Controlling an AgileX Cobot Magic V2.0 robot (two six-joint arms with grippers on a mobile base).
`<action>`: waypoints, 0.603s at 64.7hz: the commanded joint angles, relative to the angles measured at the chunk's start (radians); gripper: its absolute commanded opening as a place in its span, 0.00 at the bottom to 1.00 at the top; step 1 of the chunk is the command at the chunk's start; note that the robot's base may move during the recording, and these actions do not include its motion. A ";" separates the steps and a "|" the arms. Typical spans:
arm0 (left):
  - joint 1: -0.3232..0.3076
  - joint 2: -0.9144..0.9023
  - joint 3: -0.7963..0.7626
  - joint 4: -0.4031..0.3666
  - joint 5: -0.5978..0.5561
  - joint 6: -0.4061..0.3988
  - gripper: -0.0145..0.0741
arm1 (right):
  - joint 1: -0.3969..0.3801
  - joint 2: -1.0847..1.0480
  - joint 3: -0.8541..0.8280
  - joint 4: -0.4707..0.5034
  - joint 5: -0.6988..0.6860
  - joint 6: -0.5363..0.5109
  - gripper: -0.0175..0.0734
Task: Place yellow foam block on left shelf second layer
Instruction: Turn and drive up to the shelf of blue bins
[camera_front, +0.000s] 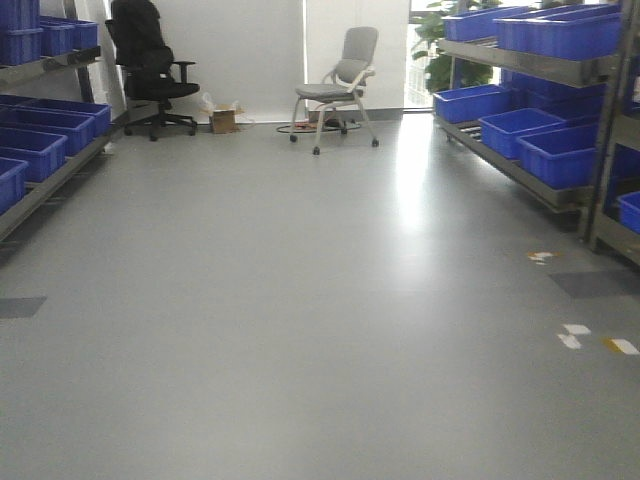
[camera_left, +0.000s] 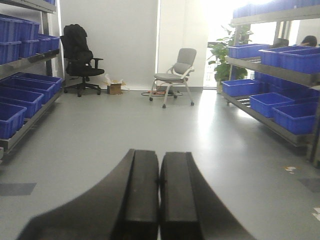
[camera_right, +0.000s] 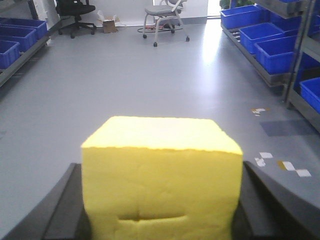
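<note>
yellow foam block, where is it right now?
Right wrist view, bottom centre: the yellow foam block is clamped in the right gripper, held above the bare grey floor in the middle of the aisle.

Three forward views, same grey chair (camera_front: 330, 92)

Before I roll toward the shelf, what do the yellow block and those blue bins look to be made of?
The yellow foam block looks like soft matte foam: smooth top edge, crease pressed into its front face. The blue bins are probably rigid moulded plastic: slight sheen, uniform lipped rims.
</note>
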 joint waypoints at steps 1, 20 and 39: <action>0.002 -0.016 0.026 -0.004 -0.088 -0.005 0.32 | -0.008 0.003 -0.033 -0.009 -0.090 -0.005 0.62; 0.002 -0.016 0.026 -0.004 -0.088 -0.005 0.32 | -0.008 0.003 -0.033 -0.009 -0.090 -0.005 0.62; 0.002 -0.016 0.026 -0.004 -0.088 -0.005 0.32 | -0.008 0.003 -0.033 -0.009 -0.090 -0.005 0.62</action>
